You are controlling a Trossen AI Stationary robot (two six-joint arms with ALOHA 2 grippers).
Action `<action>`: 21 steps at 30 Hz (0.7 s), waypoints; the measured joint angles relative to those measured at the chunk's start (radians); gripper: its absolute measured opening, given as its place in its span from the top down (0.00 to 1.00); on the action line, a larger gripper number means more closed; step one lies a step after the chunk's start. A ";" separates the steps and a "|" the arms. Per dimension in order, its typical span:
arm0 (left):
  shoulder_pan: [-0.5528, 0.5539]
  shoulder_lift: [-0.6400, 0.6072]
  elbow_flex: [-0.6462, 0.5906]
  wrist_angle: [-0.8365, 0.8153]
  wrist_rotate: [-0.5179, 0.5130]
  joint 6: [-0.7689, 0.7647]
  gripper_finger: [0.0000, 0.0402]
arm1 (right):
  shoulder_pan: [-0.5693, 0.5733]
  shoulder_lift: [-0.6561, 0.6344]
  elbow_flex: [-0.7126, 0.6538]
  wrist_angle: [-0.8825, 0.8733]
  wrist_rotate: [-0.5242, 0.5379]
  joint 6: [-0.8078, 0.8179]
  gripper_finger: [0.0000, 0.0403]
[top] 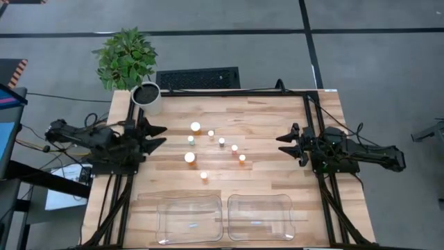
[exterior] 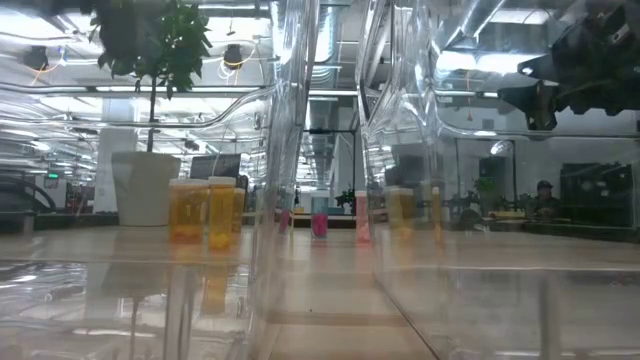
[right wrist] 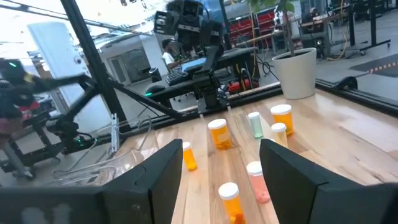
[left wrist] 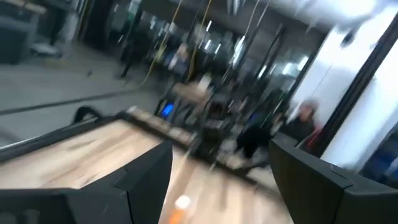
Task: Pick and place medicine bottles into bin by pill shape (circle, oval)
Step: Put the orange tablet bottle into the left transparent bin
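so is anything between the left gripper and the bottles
Nothing visible. The left gripper sits open at the table's left edge, and bare wood lies between it and the nearest bottles.

1. The right gripper (right wrist: 221, 171) holds its two dark fingers (right wrist: 155, 180) apart, with nothing between them.
2. Small white-capped medicine bottles (right wrist: 219, 133), mostly amber, stand upright on the light wooden table (right wrist: 348, 134).
3. A white round plant pot (right wrist: 295, 73) stands beyond them, near the table's edge.
4. The left dark arm (right wrist: 199, 37) shows farther off.
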 joint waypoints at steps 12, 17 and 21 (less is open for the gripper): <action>0.000 0.661 0.491 -0.491 0.067 0.154 0.36 | 0.000 0.000 0.000 0.000 0.000 -0.013 0.44; 0.022 0.892 0.593 -0.486 0.142 0.253 0.36 | 0.000 0.000 0.000 0.000 0.000 -0.015 0.44; 0.098 1.014 0.616 -0.445 0.279 0.265 0.36 | 0.000 0.000 0.000 -0.001 0.000 -0.015 0.44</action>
